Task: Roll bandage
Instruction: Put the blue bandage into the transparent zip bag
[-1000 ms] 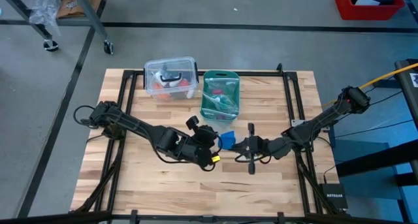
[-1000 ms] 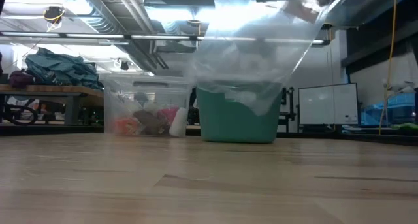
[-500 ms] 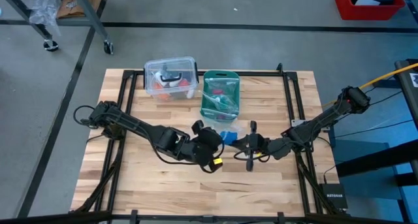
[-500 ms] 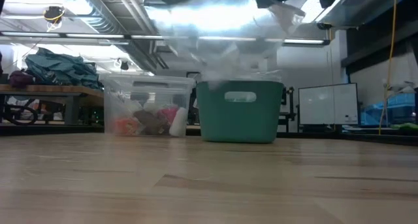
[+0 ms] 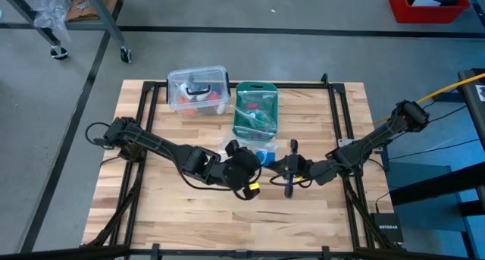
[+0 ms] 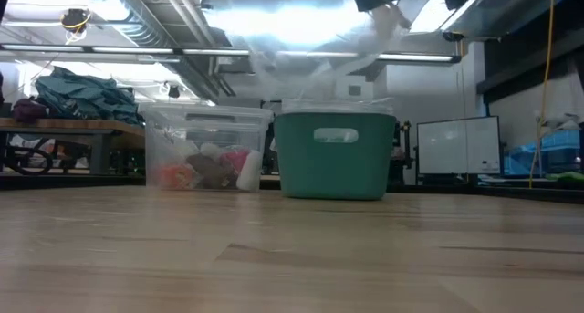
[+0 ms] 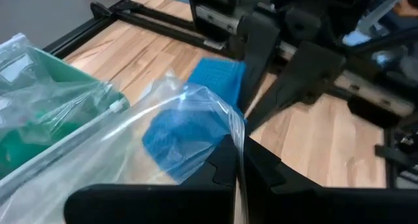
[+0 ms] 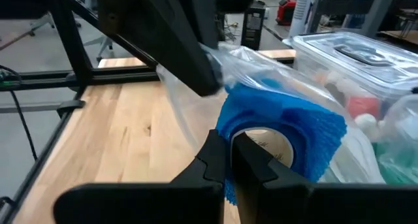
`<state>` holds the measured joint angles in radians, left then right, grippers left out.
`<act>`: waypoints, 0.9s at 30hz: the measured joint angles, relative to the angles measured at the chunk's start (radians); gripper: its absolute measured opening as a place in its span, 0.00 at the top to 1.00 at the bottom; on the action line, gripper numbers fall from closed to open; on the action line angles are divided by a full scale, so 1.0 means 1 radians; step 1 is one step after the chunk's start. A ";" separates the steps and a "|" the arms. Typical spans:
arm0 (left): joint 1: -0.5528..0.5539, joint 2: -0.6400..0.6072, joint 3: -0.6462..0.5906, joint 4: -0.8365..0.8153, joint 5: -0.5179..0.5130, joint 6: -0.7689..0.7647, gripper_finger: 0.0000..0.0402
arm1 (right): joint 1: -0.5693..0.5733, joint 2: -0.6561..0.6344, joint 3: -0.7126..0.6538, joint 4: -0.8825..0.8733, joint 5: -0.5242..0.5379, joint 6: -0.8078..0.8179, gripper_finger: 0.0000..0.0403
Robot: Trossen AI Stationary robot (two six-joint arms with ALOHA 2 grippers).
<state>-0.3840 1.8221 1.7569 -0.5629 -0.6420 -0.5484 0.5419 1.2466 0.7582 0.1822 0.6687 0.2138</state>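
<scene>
Over the last second the left gripper [image 5: 244, 163] has shifted slightly down the high view, both it and the right gripper [image 5: 282, 169] clamped on the clear bag [image 7: 124, 129] holding the bandage [image 8: 281, 123] mid-frame, suggesting bagging rather than rolling.

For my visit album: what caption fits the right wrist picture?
Right end effector pinching a blue bandage roll inside a clear bag, above the table.

The bandage [image 8: 282, 126], a bright blue roll with a hollow core, sits inside clear plastic.
</scene>
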 joint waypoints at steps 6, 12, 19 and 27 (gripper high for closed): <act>0.006 0.000 0.000 0.071 0.041 0.033 1.00 | -0.017 0.054 0.058 -0.002 -0.026 -0.013 0.97; 0.006 0.000 0.000 0.096 0.079 0.052 1.00 | -0.048 0.114 0.116 -0.008 -0.085 -0.021 0.96; -0.003 -0.002 0.001 0.083 0.080 0.061 1.00 | -0.046 0.118 0.146 -0.015 -0.136 -0.094 0.86; -0.002 -0.002 0.001 0.074 0.083 0.077 1.00 | -0.047 0.117 0.150 -0.007 -0.250 -0.095 0.75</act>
<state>-0.3862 1.8206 1.7580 -0.4889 -0.5594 -0.4709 0.4946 1.3640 0.9081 0.1757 0.4186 0.1189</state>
